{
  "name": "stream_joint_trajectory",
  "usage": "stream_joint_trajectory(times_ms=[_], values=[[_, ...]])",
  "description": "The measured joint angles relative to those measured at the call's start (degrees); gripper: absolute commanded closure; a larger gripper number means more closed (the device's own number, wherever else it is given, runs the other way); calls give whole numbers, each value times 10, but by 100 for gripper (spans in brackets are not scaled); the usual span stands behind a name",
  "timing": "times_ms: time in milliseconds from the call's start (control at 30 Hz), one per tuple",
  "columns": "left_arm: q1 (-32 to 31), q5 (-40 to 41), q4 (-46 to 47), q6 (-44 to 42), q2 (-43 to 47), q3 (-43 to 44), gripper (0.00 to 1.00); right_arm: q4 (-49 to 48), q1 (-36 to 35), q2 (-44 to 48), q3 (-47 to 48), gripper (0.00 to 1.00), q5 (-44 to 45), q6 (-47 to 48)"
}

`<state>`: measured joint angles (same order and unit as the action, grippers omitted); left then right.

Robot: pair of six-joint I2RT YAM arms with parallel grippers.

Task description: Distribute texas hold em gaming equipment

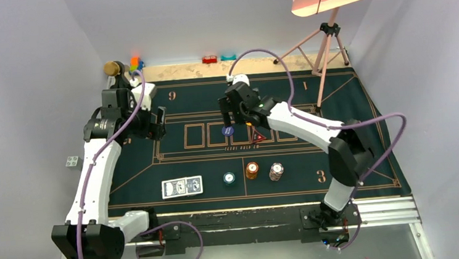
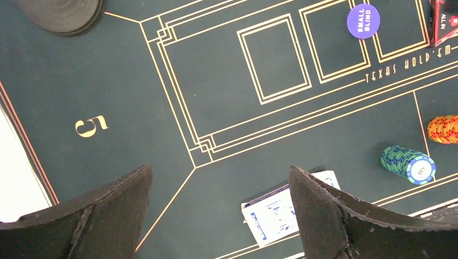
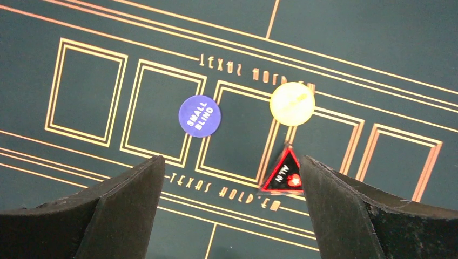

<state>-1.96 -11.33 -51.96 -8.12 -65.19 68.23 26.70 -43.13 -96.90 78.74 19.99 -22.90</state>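
My right gripper (image 1: 228, 118) is open and empty above the mat's middle boxes. Below it (image 3: 232, 160) lie a blue "small blind" button (image 3: 200, 116), a yellow button (image 3: 292, 103) and a red triangular "all in" marker (image 3: 283, 174), which is next to the right finger. The blue button (image 1: 229, 130) and the marker (image 1: 258, 137) also show from above. My left gripper (image 1: 159, 122) is open and empty over the mat's left side (image 2: 220, 171). Blue-backed cards (image 1: 182, 186) lie near the front. Beside them stand teal (image 1: 229, 178), orange (image 1: 252, 170) and white-brown (image 1: 275, 171) chip stacks.
The dark green felt mat (image 1: 351, 132) covers the table. Toy blocks (image 1: 210, 59) and a brown round object (image 1: 111, 67) sit along the back edge. A pink tripod (image 1: 325, 41) stands at the back right. A dark disc (image 2: 62, 13) lies at the left wrist view's top left.
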Motion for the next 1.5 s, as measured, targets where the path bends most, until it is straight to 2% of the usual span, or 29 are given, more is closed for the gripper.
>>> stream_joint_trajectory(times_ms=[333, 767, 1100, 1500], values=[[0, -15, 32, -5, -10, -55, 0, -15, -46, -134, 67, 2, -2, 1], [0, -35, 45, -9, -14, -72, 0, -55, -51, -214, 87, 6, -15, 2], [0, -34, 42, -20, -15, -72, 0, -65, -50, -222, 64, 6, -6, 6], [0, -31, 62, -35, -10, -91, 0, -47, -40, -222, 62, 22, -9, 23]])
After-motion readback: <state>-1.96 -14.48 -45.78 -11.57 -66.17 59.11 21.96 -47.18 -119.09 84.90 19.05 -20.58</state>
